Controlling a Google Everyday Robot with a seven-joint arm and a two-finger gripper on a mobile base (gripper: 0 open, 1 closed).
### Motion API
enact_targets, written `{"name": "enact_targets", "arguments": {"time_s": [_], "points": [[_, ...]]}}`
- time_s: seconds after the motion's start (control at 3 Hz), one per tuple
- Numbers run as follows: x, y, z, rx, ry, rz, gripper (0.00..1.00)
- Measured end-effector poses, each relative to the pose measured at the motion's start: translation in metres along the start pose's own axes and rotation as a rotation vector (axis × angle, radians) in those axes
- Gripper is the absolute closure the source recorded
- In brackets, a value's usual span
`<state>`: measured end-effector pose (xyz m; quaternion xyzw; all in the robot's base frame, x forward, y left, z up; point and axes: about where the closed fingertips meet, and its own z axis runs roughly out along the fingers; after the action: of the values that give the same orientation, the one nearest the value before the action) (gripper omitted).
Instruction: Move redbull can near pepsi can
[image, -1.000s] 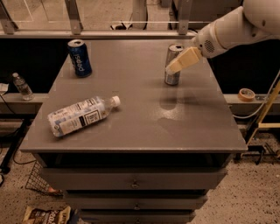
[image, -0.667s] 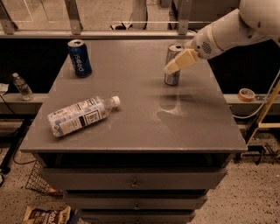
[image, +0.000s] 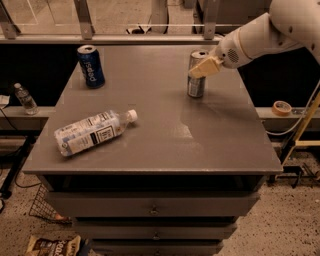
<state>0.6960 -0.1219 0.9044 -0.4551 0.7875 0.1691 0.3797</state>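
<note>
The redbull can (image: 196, 86), slim and silver-grey, stands upright on the back right of the grey table (image: 210, 145). My gripper (image: 203, 67), cream-coloured at the end of the white arm reaching in from the upper right, is at the can's upper part and covers some of it. The pepsi can (image: 90, 66), dark blue with white lettering, stands upright at the table's back left, far from the redbull can.
A clear plastic water bottle (image: 92, 132) lies on its side at the table's front left. A small bottle (image: 25, 99) stands on a ledge left of the table. A tape roll (image: 282, 107) lies on the ledge to the right. A railing runs behind.
</note>
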Motion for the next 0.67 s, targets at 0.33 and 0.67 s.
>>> {"name": "enact_targets", "arguments": {"time_s": [0.33,0.67], "points": [[-0.011,-0.005,-0.008,0.012,-0.019,-0.032,0.85],[-0.026,-0.015,-0.031,0.045,-0.035,-0.095,1.00]]}}
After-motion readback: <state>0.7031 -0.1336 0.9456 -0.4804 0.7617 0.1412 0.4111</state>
